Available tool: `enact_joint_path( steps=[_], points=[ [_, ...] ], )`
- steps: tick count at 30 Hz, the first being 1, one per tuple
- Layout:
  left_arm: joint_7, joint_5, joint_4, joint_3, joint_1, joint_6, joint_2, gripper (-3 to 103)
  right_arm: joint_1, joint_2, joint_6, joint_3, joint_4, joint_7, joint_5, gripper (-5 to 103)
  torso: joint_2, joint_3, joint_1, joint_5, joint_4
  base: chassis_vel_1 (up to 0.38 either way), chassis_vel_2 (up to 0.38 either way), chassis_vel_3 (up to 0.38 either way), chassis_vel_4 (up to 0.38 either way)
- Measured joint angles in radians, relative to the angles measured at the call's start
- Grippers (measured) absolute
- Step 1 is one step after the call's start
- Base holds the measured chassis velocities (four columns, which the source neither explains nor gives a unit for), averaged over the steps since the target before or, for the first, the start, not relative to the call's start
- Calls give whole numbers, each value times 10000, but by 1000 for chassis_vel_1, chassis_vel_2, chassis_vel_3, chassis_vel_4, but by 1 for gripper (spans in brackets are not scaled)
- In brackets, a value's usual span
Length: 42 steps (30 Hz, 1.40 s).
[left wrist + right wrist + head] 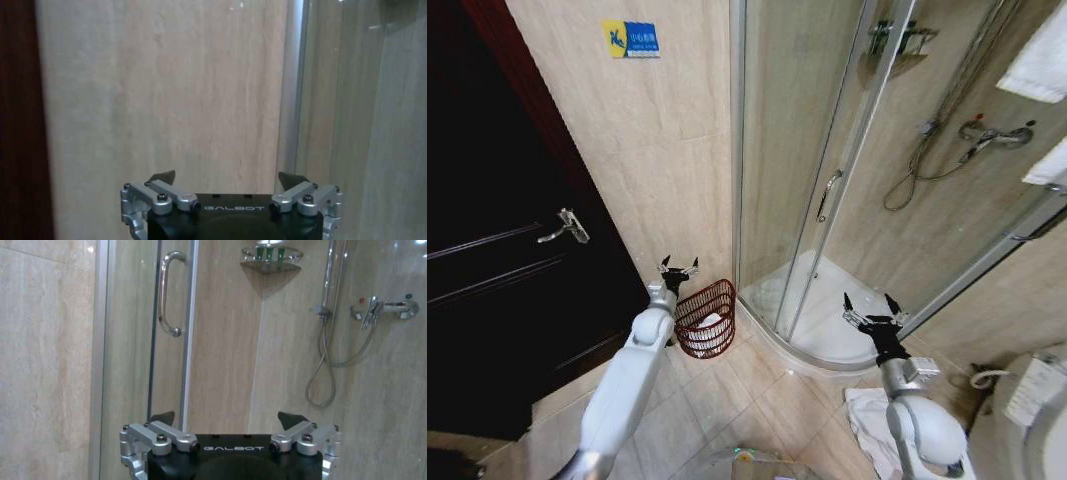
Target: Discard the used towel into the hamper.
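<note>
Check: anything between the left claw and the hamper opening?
Nothing visible. In the head view the left claw is open and empty just above the rim of the hamper, which stands on the floor by the shower enclosure. White cloth already lies in it. The right claw is open near the shower base.

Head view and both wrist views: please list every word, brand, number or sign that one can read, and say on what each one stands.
"GALBOT": on the black body of the left gripper, left wrist view.
"GALBOT": on the black body of the right gripper, right wrist view.
Blue and yellow wall sign beside the dark door: its text is too small to read.
</note>
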Motion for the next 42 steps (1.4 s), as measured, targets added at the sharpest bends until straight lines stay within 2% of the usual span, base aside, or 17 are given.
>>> enact_joint_path(
  steps=[3, 12, 14, 27, 33, 35, 42],
  points=[
    [91, -27, -816, -549, 954, -82, -27, 100, -9, -6, 52, 11, -28, 2, 69, 100, 0, 0, -1, -1, 2, 0, 0, 0, 0],
    [92, -227, -1651, -1383, 1837, -403, -72, 100, 38, 18, 104, 27, -144, 5, 82, 100, 0, 0, 0, 1, 1, 0, 0, 0, 0],
    [88, -586, -2072, -1642, 2226, -625, -76, 100, 62, 21, 80, 61, -111, 14, 82, 100, 0, 0, 0, 1, 1, 0, 0, 0, 0],
    [82, -1314, -2834, -2080, 3484, -1353, 2, 100, -296, 23, -299, 220, 563, 345, 0, 100, 0, 1, 1, 0, 1, 0, 0, 0, 0],
    [93, -846, -2873, -2516, 3921, -1370, -36, 100, -419, 63, -829, 157, 1307, 488, 66, 100, 0, 1, 1, 0, 0, 0, 0, 0, 0],
    [81, -832, -3173, -2774, 4208, -1111, -23, 100, -367, 45, -1202, 145, 1683, 547, 276, 100, 0, 1, 1, -2, 1, 0, 0, 0, 0],
    [92, -868, -3926, -2936, 4726, -883, 114, 100, -225, 168, -1387, 399, 1856, 539, 332, 100, -2, 1, 0, 1, 3, 0, 0, 0, 0]
  ],
)
